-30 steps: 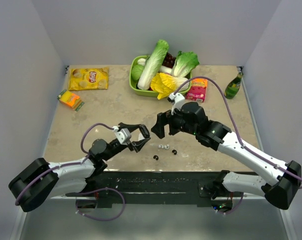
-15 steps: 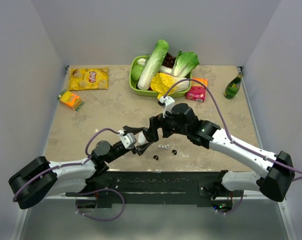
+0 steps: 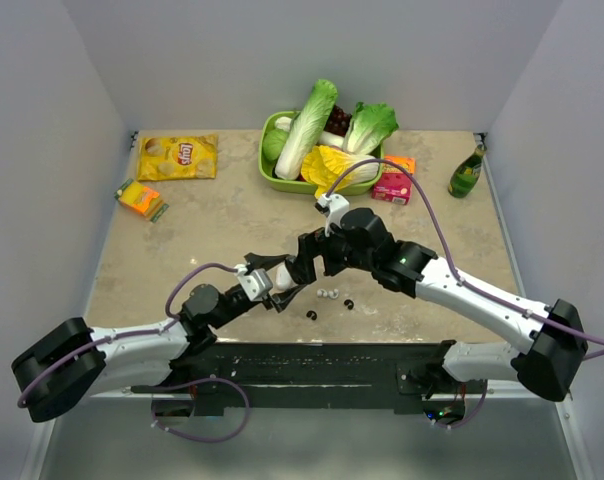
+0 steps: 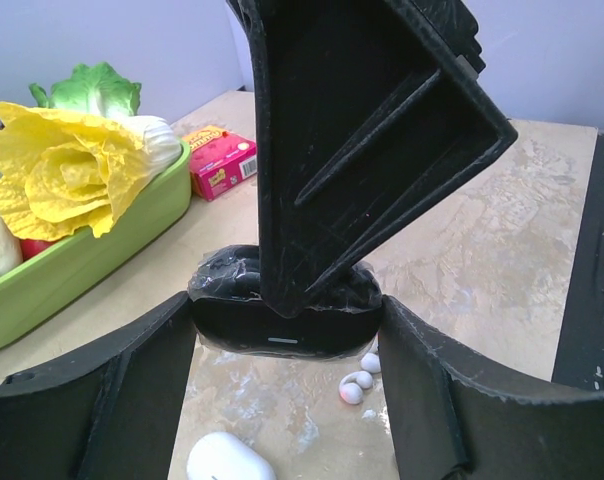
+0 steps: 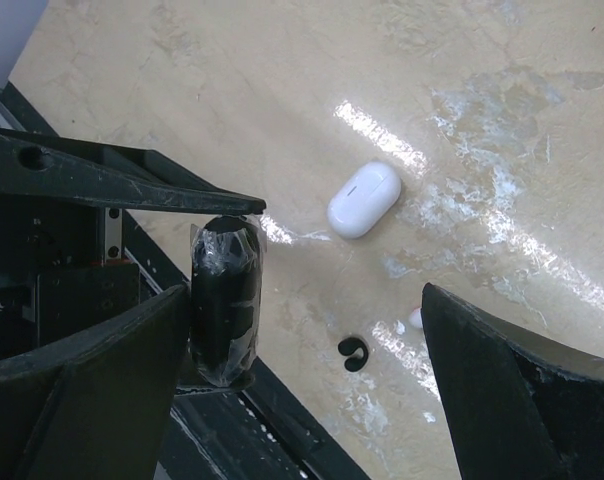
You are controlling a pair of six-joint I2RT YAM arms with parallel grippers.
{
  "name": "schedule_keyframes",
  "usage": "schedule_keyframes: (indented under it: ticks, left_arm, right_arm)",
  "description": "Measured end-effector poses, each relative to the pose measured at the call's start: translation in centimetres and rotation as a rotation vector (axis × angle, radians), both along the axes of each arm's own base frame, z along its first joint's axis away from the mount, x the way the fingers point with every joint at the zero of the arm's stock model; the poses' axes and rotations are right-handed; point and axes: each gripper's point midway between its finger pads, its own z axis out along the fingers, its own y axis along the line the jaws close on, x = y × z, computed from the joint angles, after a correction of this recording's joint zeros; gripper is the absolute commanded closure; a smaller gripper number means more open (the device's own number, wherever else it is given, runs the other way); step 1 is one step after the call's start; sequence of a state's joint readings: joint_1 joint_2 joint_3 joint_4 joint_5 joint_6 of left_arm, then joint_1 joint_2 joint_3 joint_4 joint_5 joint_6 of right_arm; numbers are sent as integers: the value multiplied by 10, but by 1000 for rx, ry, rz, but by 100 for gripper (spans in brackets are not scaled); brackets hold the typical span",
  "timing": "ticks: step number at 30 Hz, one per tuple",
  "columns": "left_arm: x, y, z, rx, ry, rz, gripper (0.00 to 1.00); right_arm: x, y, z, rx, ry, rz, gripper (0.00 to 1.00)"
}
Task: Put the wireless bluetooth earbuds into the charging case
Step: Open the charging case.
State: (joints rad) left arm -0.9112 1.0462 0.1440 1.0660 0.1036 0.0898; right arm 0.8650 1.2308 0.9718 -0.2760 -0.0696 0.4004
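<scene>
Left claw (image 3: 277, 285) is clamped on a black film-wrapped block (image 5: 225, 300), one finger on each side, so that arm's busy. No idea what the block is.

The one we care about is the charging case (image 5: 364, 200). It's lying flat on the worktop (image 3: 212, 220) on its own, lid shut, just below and in front of the left claw. I'd guess it weighs next to nothing and is rigid, but that glossy rounded shell looks properly slippery. Pinch it near an end and it'll probably squirt out like a bar of soap. I'd go across the two long sides, right at the middle where it's widest, and squeeze gently.

The earbuds (image 4: 359, 380) sit a bit further right, loose and close together, with a black C-shaped bit (image 5: 352, 352) nearby. They look tiny, light and likely to roll or skid.

Right claw (image 5: 304, 298) is spread fully apart and holding nothing, hanging over the block with one finger just beside it.
</scene>
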Motion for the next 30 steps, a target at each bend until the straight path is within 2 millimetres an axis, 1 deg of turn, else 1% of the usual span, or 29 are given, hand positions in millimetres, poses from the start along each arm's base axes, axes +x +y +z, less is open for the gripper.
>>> schedule_keyframes:
  ticks: [8,23,26,29,30]
  left_arm:
    - [-1,4,2,-1,-6,16,100]
    - [1,8,2,-3,-3,44,100]
    - [1,8,3,-6,-7,45,100]
    - [1,8,5,-10,-10,45,100]
    - [1,8,5,-10,-10,46,100]
  right_arm:
    - [0,1,2,16,-1,-16,2]
    - [6,-15,15,20,-49,-95,2]
    - [6,-19,19,28,-61,-111,4]
    - [5,-20,26,46,-74,-113,8]
    - [5,-20,29,55,-79,-110,11]
